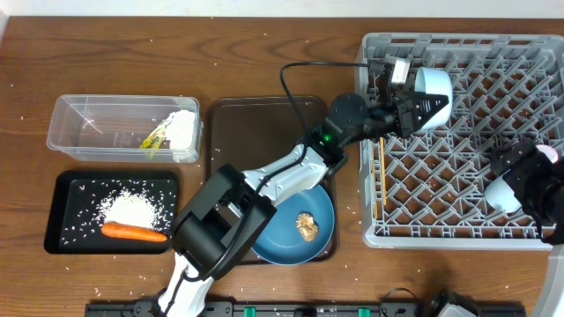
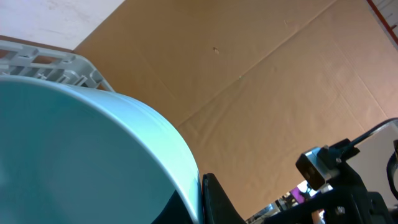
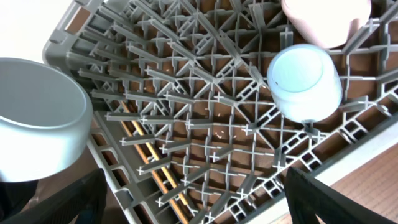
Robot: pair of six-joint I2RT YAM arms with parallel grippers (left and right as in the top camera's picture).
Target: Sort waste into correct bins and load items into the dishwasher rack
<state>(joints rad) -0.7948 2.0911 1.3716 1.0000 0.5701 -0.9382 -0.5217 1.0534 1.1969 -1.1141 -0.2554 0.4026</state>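
Observation:
My left gripper [image 1: 407,104] is shut on the rim of the small white bowl [image 1: 434,92] and holds it over the far left part of the grey dishwasher rack [image 1: 458,231]. In the left wrist view the bowl [image 2: 81,155] fills the left side, with one finger [image 2: 214,200] pressed against its rim. My right gripper [image 1: 522,173] is open and empty over the rack [image 3: 205,106]. The light-blue cup [image 3: 305,81] stands upside down on the pegs, and the pale-pink cup [image 3: 326,18] is just beyond it. The blue plate [image 1: 286,231] holds a brown food lump [image 1: 306,225].
The clear tub [image 1: 79,132] holds the tissue [image 1: 182,128] and the packet [image 1: 155,138]. The black tray [image 1: 66,224] holds rice [image 1: 132,209] and the carrot [image 1: 134,232]. The plate lies on a dark-brown serving tray [image 1: 256,123]. Chopsticks [image 1: 383,172] lie in the rack's left side.

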